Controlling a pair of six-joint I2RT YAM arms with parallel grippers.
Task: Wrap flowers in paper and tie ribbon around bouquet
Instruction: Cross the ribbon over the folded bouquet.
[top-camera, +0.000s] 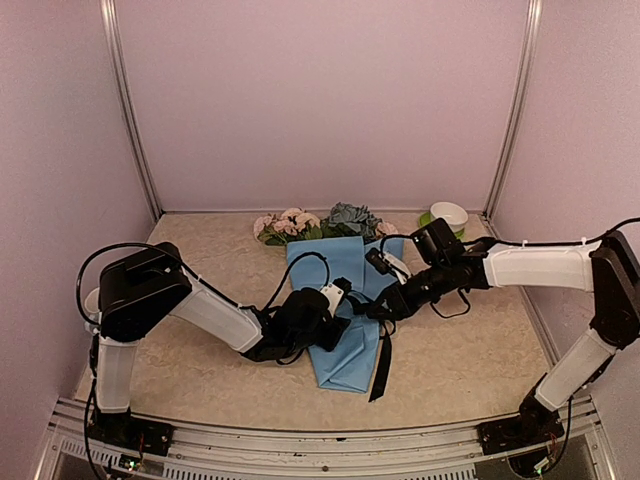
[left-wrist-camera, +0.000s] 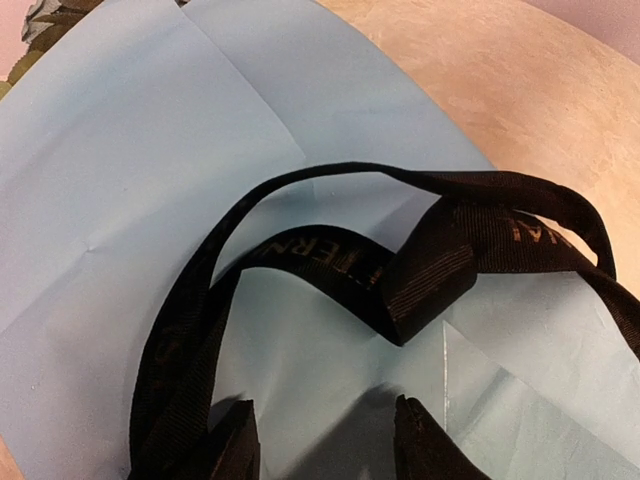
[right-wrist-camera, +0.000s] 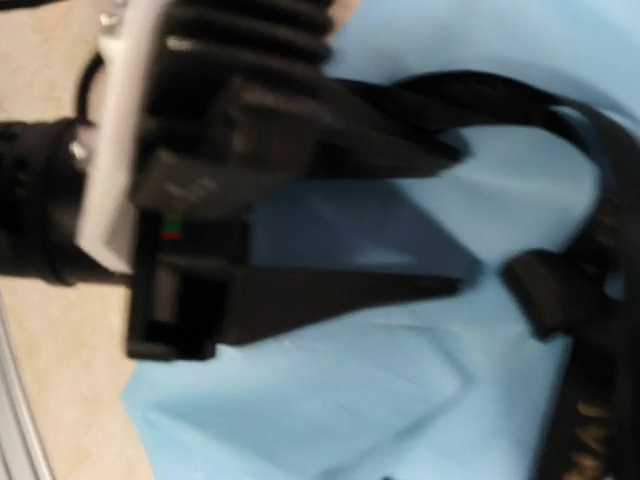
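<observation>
Left pincer (left-wrist-camera: 322, 410): part shut, gripping the wrap. The fingers stand apart low at the paper (left-wrist-camera: 150, 150) with some of it between them, and one strand lies against one finger.
Right pincer (top-camera: 383, 303): close beside the left over the middle of the wrap. It is too dark and blurred, so I cannot tell if it is open or closed.
Ribbon (left-wrist-camera: 325, 263): crossed in a slack loop on the paper, with one end trailing onto the table (top-camera: 200, 385).
Flowers (top-camera: 300, 225): heads poking out of the far end of the paper.
Why here: I judge the tie belongs at this crossing — one pincer to steady, one to pull.
</observation>
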